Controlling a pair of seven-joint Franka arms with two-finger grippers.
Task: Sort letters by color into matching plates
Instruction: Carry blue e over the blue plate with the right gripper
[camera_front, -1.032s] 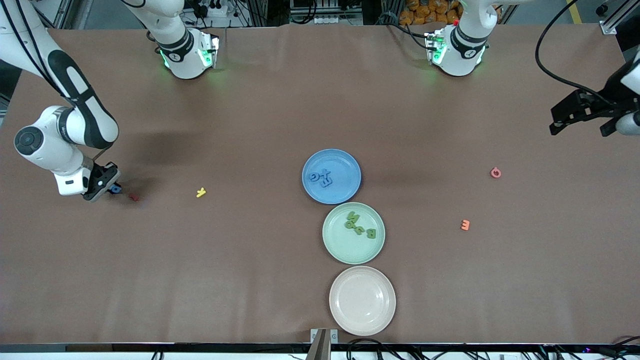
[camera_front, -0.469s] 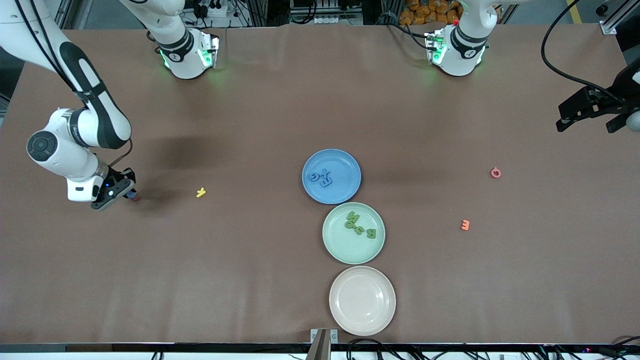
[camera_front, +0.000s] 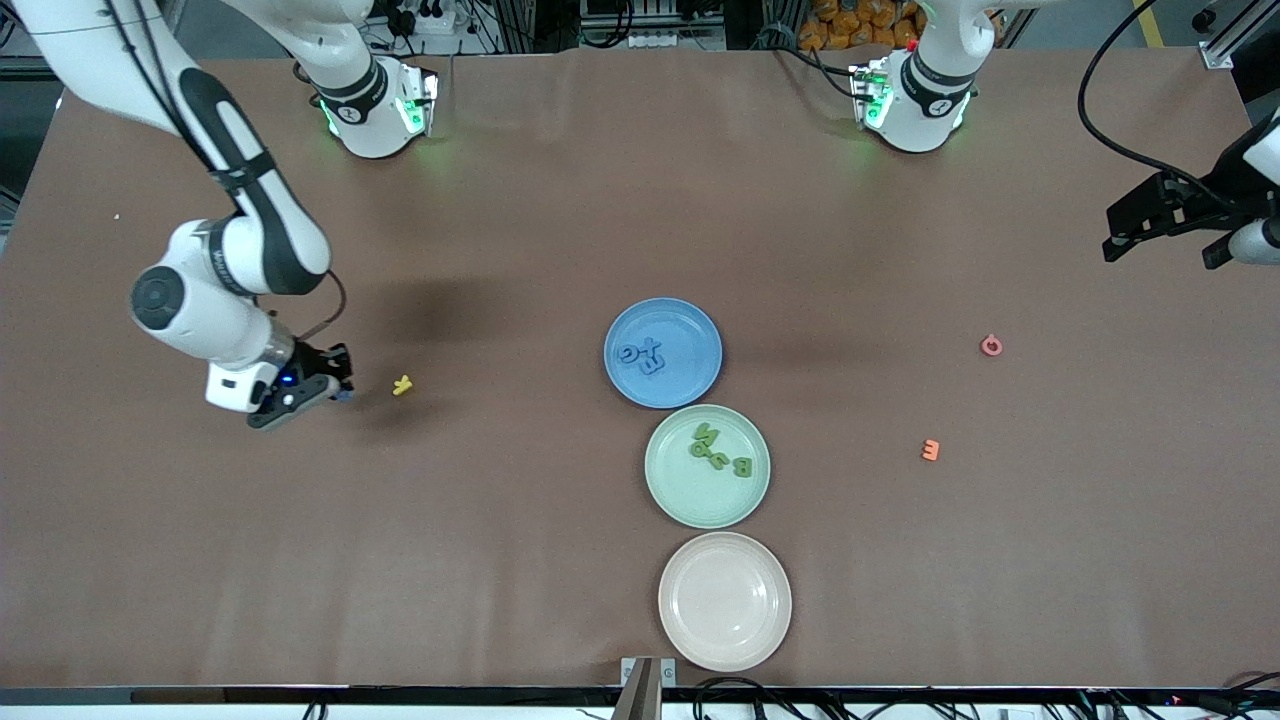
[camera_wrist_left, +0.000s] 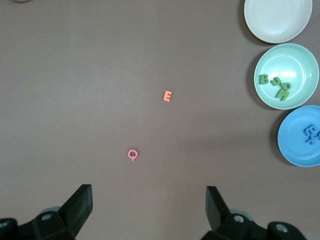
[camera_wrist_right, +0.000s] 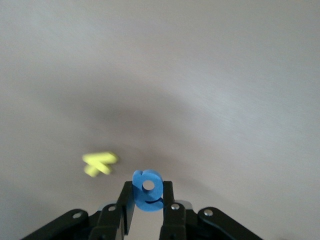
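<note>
My right gripper (camera_front: 338, 388) is shut on a blue letter (camera_wrist_right: 147, 192), held above the table just beside a yellow letter (camera_front: 402, 385) at the right arm's end. The blue plate (camera_front: 690, 375) holds blue letters (camera_front: 640, 355). The pale green plate (camera_front: 680, 490), nearer the front camera, holds green letters (camera_front: 720, 450). The beige plate (camera_front: 725, 600), nearest of all, holds nothing. My left gripper (camera_front: 1165, 250) hangs open and waits high over the left arm's end, with nothing between its fingers (camera_wrist_left: 80, 205).
A pink letter (camera_front: 991, 346) and an orange letter (camera_front: 930, 450) lie loose on the brown table toward the left arm's end. Both show in the left wrist view too, the pink letter (camera_wrist_left: 132, 155) and the orange letter (camera_wrist_left: 167, 96). The three plates form a close row mid-table.
My right gripper has carried the blue letter away from the right arm's end toward the plates, reaching the yellow letter. The left gripper has barely shifted.
</note>
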